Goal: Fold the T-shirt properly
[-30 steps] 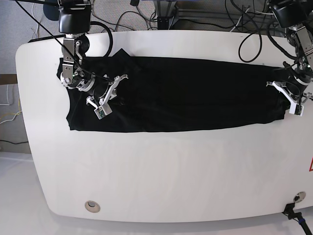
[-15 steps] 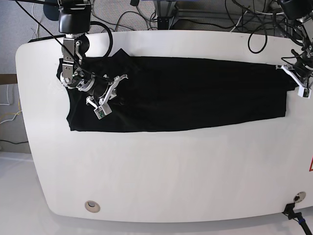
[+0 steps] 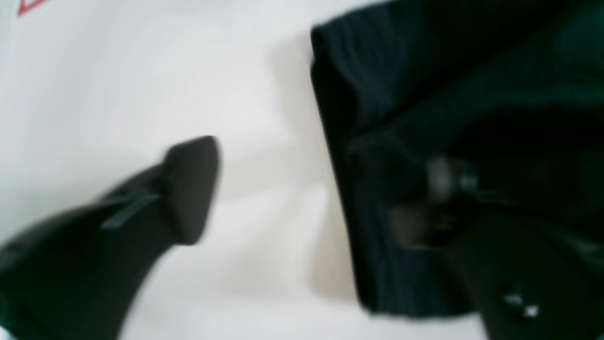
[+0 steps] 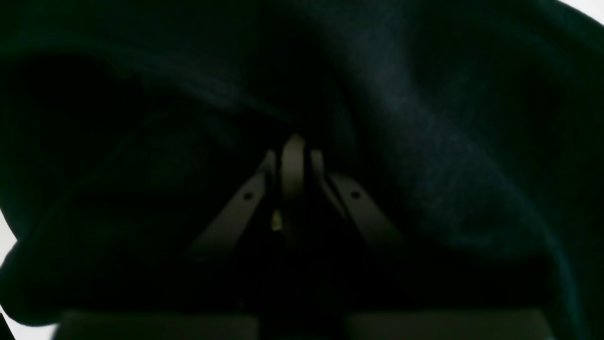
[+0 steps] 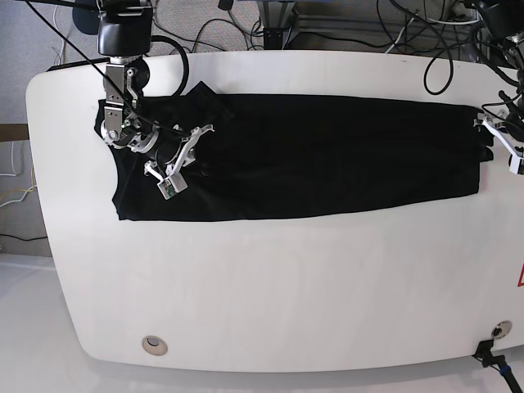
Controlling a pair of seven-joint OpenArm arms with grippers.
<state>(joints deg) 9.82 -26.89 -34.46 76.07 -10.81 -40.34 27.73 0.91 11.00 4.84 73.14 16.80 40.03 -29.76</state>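
The black T-shirt (image 5: 311, 155) lies folded into a long flat band across the far half of the white table (image 5: 270, 286). No print shows. My right gripper (image 5: 174, 160) is low on the shirt's left end. In the right wrist view its fingers meet at a point (image 4: 292, 146), pressed into dark cloth (image 4: 424, 118). My left gripper (image 5: 499, 139) hovers at the shirt's right edge. In the blurred left wrist view it is open (image 3: 316, 179), one finger (image 3: 191, 184) over bare table, the other over the shirt's edge (image 3: 368, 118).
Cables and arm bases (image 5: 123, 33) crowd the table's back edge. A round metal grommet (image 5: 154, 345) sits near the front left. A black clamp (image 5: 491, 352) and a red mark (image 5: 521, 278) are at the right edge.
My left gripper let go of the shirt's right end and moved up and right off it, and that end now lies flat. My right gripper has not moved.
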